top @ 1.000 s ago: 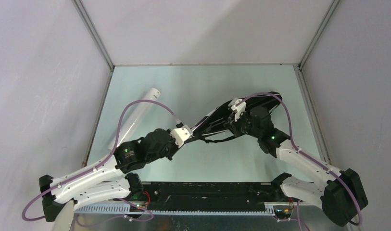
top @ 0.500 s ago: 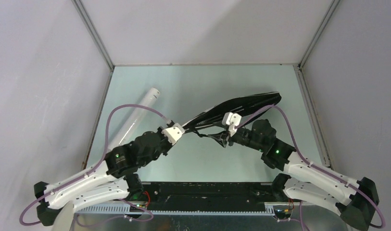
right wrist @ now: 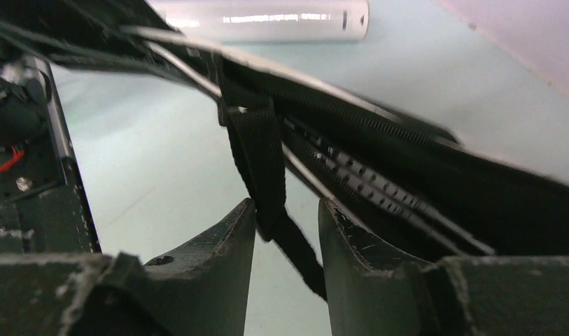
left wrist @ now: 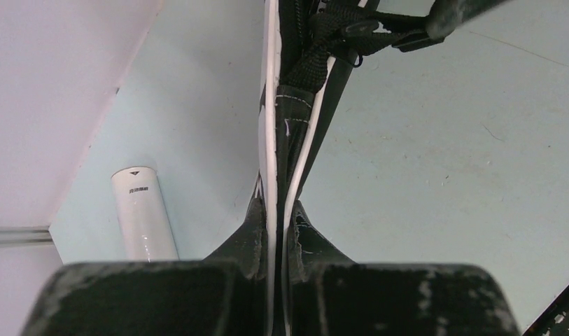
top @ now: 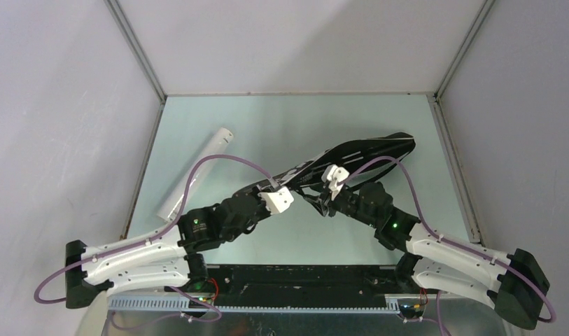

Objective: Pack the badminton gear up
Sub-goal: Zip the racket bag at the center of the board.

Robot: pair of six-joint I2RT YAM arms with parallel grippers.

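Partly, left pincer point(left wrist: 278, 222) hides bag point(top: 365, 148) end.

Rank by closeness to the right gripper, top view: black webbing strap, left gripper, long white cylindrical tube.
1. Black webbing strap, between the jaws of the right gripper.
2. Left gripper, just left, clamped on the black racket-shaped bag.
3. Long white cylindrical tube, far left.

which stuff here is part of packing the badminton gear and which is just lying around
Job: black bag, pinched at its narrow end by the left gripper; its strap, between the open jaws of the right gripper; white tube on the table.
Not the job, only fixtures: the table, purple cables, black rail at the near edge.
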